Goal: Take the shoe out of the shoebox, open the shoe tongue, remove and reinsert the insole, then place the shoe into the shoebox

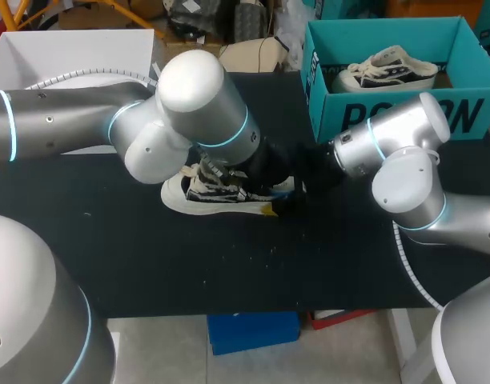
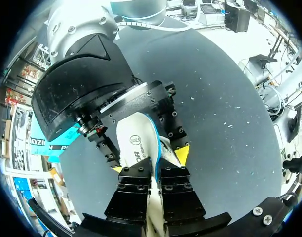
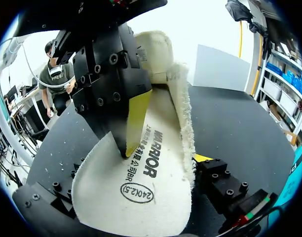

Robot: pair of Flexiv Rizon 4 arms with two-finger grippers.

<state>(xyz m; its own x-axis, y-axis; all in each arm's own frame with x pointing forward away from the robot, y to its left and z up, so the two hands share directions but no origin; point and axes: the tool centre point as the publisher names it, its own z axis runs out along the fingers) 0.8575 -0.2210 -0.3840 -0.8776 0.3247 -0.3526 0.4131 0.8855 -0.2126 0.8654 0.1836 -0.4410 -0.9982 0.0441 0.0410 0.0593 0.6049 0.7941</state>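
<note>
Shoe (image 1: 213, 196) job, and it's the insole step in hand, I'd say. Table (image 1: 149, 264) first: dark top, both arms meeting mid-table. Shoebox (image 1: 333, 112) sits at the far right corner, well apart from the action, w/ a second shoe (image 1: 385, 70) inside it. The shoe we care about is out of the box, lying on the table, partly hidden under the left arm. Now the insole (image 2: 136, 138): up off the tabletop between the two grippers, so removal reads as done or nearly. Left gripper (image 2: 156, 175) is closed down to a narrow gap, pinching the insole by one long edge. Right gripper (image 3: 138, 168) is at the printed heel end; open, not gripping, just standing by. Next up, prob the reinsert: it needs the toe end lined up w/ the shoe's opening and fed in flat, no folding, w/ the shoe kept from sliding.
</note>
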